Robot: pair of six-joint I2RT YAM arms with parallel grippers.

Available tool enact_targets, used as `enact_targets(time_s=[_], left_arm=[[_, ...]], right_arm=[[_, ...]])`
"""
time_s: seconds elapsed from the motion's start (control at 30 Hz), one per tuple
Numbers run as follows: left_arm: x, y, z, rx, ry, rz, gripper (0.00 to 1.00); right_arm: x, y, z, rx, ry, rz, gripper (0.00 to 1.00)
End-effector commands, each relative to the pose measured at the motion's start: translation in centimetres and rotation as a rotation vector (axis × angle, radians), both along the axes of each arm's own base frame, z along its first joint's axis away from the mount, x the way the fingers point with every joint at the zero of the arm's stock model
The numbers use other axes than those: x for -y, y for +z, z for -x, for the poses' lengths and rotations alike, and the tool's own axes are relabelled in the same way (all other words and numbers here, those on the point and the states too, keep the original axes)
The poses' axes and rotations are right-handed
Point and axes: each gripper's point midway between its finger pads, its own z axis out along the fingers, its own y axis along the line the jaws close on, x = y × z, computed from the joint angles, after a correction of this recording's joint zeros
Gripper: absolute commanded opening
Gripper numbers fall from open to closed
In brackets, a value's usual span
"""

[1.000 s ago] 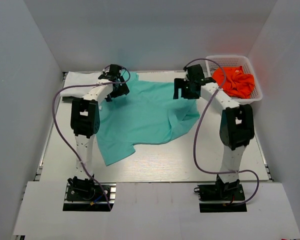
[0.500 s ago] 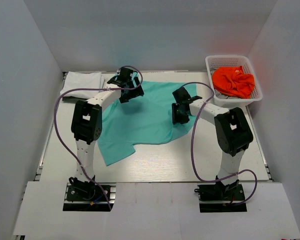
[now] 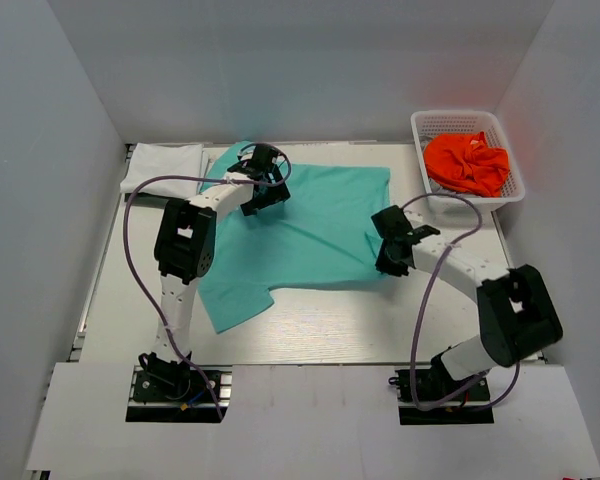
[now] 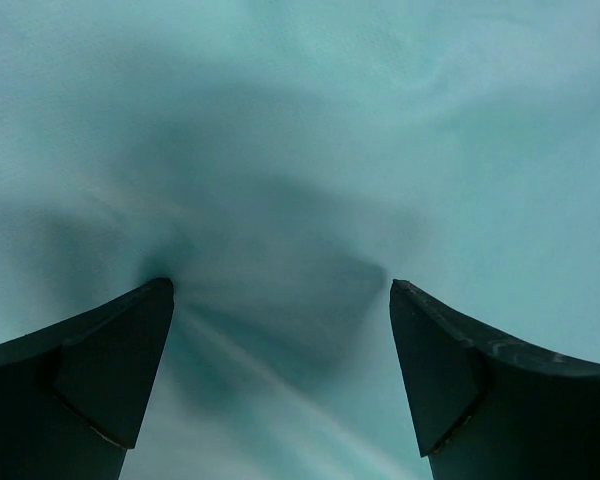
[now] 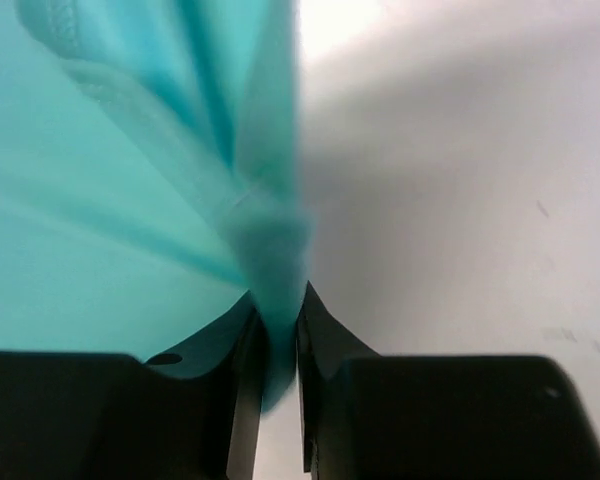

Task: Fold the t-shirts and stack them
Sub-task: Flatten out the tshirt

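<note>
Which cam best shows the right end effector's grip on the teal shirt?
Right wrist: right end effector shut on the teal shirt edge. Top shows it at the hem, grip hidden. Left wrist: only cloth.

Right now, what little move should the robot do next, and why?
Probably the left gripper should dip and pinch the teal shirt: it hangs open just above the shirt, while the right gripper is shut on the shirt's right edge, so both could spread it flat.

A spread t-shirt (image 3: 300, 225) covers the middle of the tabletop (image 3: 330, 325). A folded t-shirt (image 3: 165, 165) lies at the far left, just beside it. A basket (image 3: 458, 120) at the far right holds a crumpled t-shirt (image 3: 468, 163).
</note>
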Motion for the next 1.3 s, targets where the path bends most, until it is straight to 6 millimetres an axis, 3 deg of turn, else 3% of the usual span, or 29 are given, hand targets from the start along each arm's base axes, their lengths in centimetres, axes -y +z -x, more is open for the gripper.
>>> enact_targets(time_s=[0.0,0.07,0.13,0.23,0.33,0.4,0.53,0.63,0.73,0.8,0.83,0.9,0.93,1.0,1.1,1.17,1.23,1.27], left_arm=[[-3.7,-4.7,3.4,-0.180,0.112,-0.114,1.00],[-4.0,-5.4,4.3,-0.210,0.121,-0.123,1.00],[-4.0,-5.6,4.7,-0.215,0.116,-0.115,1.00],[-3.9,-5.0,4.9,-0.195,0.113,-0.121,1.00],[-3.9,-5.0,4.9,-0.195,0.113,-0.121,1.00],[-3.6,-4.5,4.9,-0.189,0.109,-0.109,1.00],[-2.7,-4.3,4.7,-0.184,0.051,-0.070,1.00],[-1.9,-3.4,3.7,-0.150,0.018,-0.044,1.00],[-0.8,-1.6,2.6,-0.093,-0.034,-0.003,1.00],[0.0,-1.5,2.5,-0.088,-0.070,0.026,1.00],[0.1,-0.4,2.0,-0.063,-0.079,0.030,1.00],[0.6,1.4,1.4,-0.026,-0.108,0.045,1.00],[1.1,2.2,1.5,-0.011,-0.126,0.045,1.00],[2.0,5.0,0.8,0.070,-0.171,0.091,1.00],[2.2,6.7,0.2,0.143,-0.190,0.101,1.00],[2.5,7.1,-0.3,0.157,-0.221,0.094,1.00],[2.6,5.8,-0.3,0.128,-0.243,0.079,1.00],[2.7,5.5,-0.2,0.117,-0.261,0.077,1.00]], right_arm=[[4.8,-0.4,4.3,-0.027,-0.196,0.102,0.22],[5.9,-1.8,6.9,-0.079,-0.245,0.100,0.26],[6.5,-3.0,10.6,-0.147,-0.254,0.066,0.38],[5.6,-3.6,13.5,-0.208,-0.256,-0.036,0.56],[5.0,-1.5,12.6,-0.121,-0.252,-0.098,0.62],[5.6,0.8,10.6,0.000,-0.240,-0.086,0.65],[4.0,6.6,4.7,0.227,-0.110,-0.091,0.80],[2.4,7.6,2.5,0.233,-0.019,-0.092,0.83],[0.5,7.3,0.3,0.244,0.067,-0.109,0.89],[-1.0,7.0,-1.4,0.260,0.108,-0.141,0.90],[-1.5,6.3,-2.6,0.238,0.111,-0.130,0.90],[-2.3,7.7,-5.2,0.293,0.108,-0.141,0.90],[-2.7,5.3,-5.7,0.223,0.105,-0.129,0.90],[-3.3,4.6,-6.5,0.183,0.106,-0.151,0.90],[-4.3,3.5,-10.3,0.155,0.090,-0.170,0.90],[-3.5,1.7,-11.6,0.124,0.066,-0.145,0.90],[-3.2,0.7,-13.4,0.100,0.039,-0.148,0.89],[-2.8,-2.1,-13.4,0.034,0.026,-0.128,0.89]])
